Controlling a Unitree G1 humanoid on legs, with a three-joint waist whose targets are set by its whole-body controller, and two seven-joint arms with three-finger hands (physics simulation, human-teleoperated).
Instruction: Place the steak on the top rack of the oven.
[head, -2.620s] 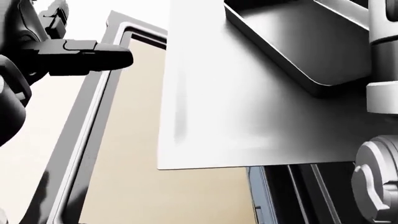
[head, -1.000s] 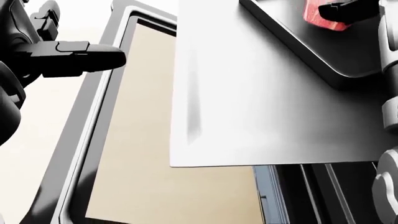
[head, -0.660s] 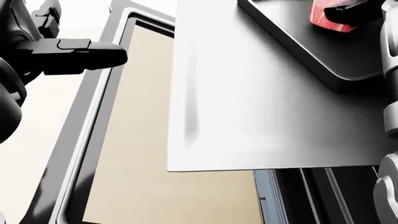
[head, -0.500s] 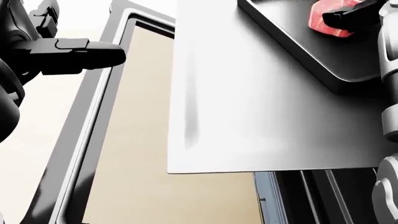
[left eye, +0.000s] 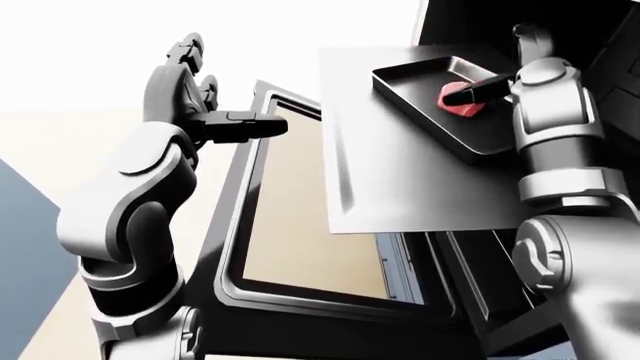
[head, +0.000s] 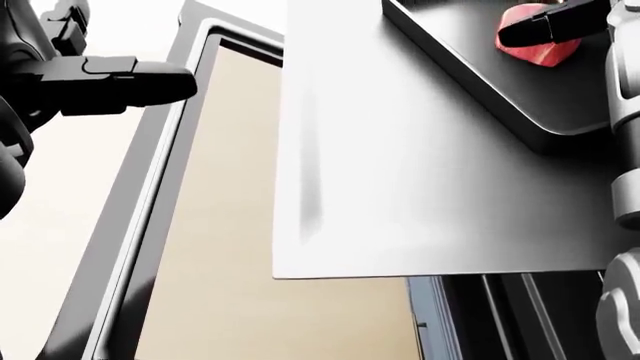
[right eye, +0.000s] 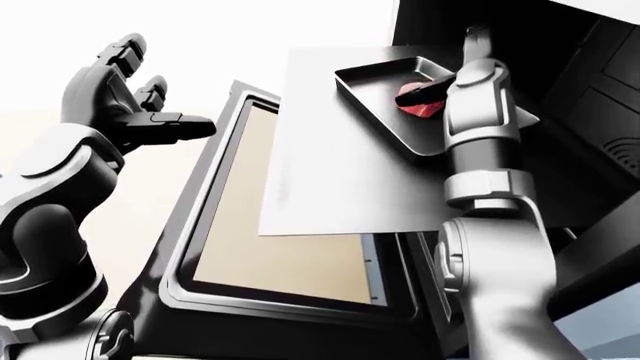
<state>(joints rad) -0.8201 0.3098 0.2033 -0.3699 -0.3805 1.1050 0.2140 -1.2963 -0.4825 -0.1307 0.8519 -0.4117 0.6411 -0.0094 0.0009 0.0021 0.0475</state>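
**Steak in the tray, our right hand on it**

Nearest to us, at the bottom of the eye views, our two arms rise into the picture: the left from the lower left, the right up the right edge. Between them lies the open oven door (left eye: 300, 225), its dark frame around a tan glass panel, filling the lower middle of the left-eye view.

Our left hand (right eye: 120, 97) hangs in the upper left of the right-eye view, above the door's left edge and apart from everything. Its fingers (right eye: 125, 52) are spread wide and point up, the thumb juts out to the right, and it holds nothing.

Beyond the door, a flat grey sheet (head: 420, 172) spans the middle of the head view, its near edge overhanging the glass. On its far right part sits a dark tray (left eye: 430, 105) with raised walls.

The steak (head: 540, 49), red and marbled, lies inside the tray near its right side, in the upper right of the head view. Our right hand (left eye: 478, 90) reaches down to it, one dark finger (head: 550, 26) lying across the top of the meat. We cannot tell whether the fingers close round the steak or only touch it.

Behind the tray, the dark oven (right eye: 560, 67) fills the upper right of the right-eye view.
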